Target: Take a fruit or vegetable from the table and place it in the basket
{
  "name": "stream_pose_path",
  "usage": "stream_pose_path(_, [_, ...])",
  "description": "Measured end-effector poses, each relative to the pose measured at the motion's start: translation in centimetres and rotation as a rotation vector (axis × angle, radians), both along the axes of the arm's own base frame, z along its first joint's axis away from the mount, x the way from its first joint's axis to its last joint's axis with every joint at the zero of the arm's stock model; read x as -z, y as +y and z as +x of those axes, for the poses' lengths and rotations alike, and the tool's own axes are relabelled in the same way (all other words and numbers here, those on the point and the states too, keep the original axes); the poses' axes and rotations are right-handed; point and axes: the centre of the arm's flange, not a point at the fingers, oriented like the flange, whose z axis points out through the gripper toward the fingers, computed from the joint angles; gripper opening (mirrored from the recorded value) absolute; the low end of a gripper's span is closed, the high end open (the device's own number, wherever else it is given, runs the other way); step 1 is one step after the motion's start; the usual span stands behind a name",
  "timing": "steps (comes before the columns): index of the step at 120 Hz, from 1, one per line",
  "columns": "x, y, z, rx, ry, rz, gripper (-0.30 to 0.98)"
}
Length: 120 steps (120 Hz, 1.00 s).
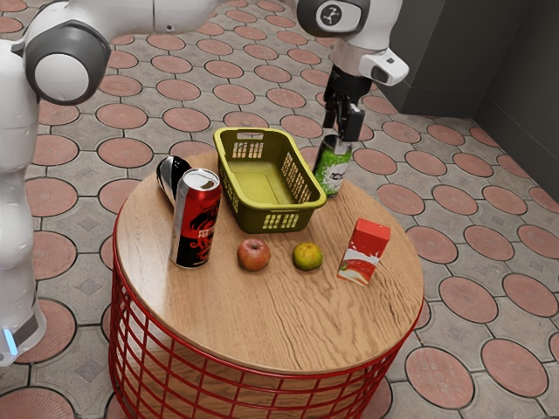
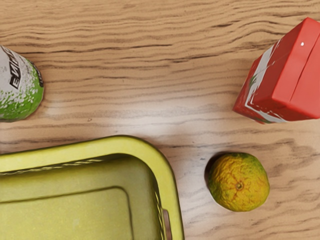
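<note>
Tangerine [image 2: 241,183] lies near the basket [image 2: 170,182], wood [image 2: 193,200] between their edges; tool [image 1: 347,134] open or closed, I can't tell.

Setting: patio or café-like; I cannot tell which.
Table [image 1: 262,323]: round, wood-topped, red wire sides.
Floor [image 1: 439,378]: round terracotta pavers set in grey, around the table.
Wall [image 1: 441,61]: dark, beyond the table.

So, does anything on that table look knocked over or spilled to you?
Possibly one thing: the black-and-white object behind the tall red can seems tipped, though the can partly hides it, so I can't be sure. I see no spill, and the basket sits upright.
</note>
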Motion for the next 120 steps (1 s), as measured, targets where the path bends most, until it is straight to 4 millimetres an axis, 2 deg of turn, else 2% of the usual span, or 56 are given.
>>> stream_pose_path(38, [-0.2, -0.1, -0.1, 0.010, -0.002, 0.000, 0.69])
stream_pose_path(47, [-1.4, -2.7, -1.1, 0.059, -0.013, 0.003, 0.69])
stream_pose_path(53, [-1.1, -4.9, -1.7, 0.102, 0.004, 0.007, 0.69])
stream_pose_path(65, [-0.1, -8.4, -2.7, 0.171, 0.036, 0.019, 0.69])
stream_pose_path(76, [1.8, -10.1, -5.7, 0.195, 0.062, 0.052, 0.69])
stream_pose_path(86, [4.1, -11.7, -7.5, 0.227, 0.079, 0.053, 0.69])
stream_pose_path(93, [5.2, -11.6, -7.8, 0.230, 0.073, 0.040, 0.69])
stream_pose_path(107, [6.9, -10.7, -7.1, 0.229, 0.061, 0.009, 0.69])
stream_pose_path(120, [7.6, -11.3, -6.9, 0.296, 0.043, -0.002, 0.69])
